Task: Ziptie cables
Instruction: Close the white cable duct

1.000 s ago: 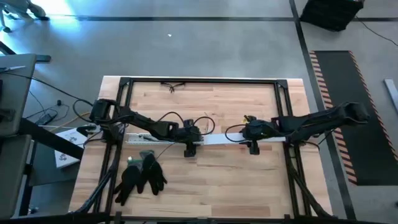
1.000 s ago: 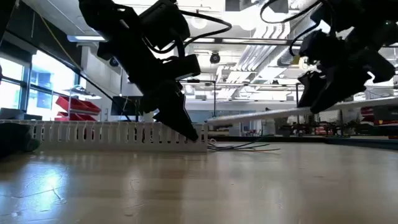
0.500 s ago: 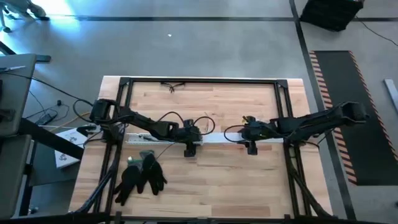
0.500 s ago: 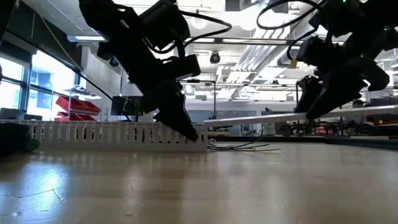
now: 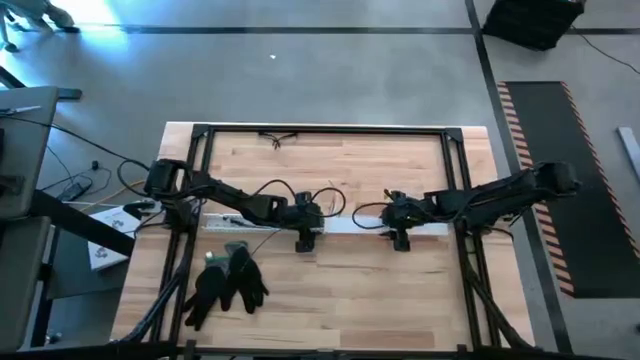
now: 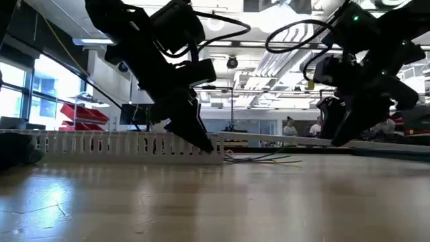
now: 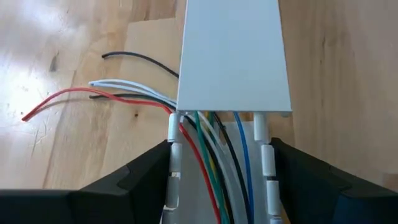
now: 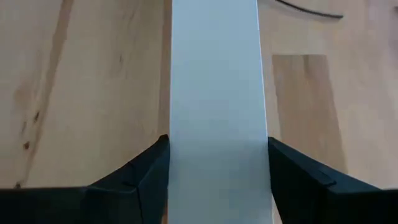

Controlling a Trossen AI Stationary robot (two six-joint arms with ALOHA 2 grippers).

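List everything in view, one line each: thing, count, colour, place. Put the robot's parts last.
slotted channel: one, white, table's left-middle.
flat cover strip: one, pale grey-white, running from the channel's end toward the right arm.
cables: several; red, green, blue, black, white; lying in the channel, ends fanning onto the table.
gloves: one pair, black, front left.
people: two, small, far background.
left gripper: black, astride the channel's end.
right gripper: black, astride the strip.

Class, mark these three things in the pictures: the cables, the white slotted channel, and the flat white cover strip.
cables (image 7: 211,152), left wrist view, on the green wire inside the channel.
slotted channel (image 6: 101,143), low view, on its slotted side wall.
cover strip (image 8: 214,93), right wrist view, on its flat top.
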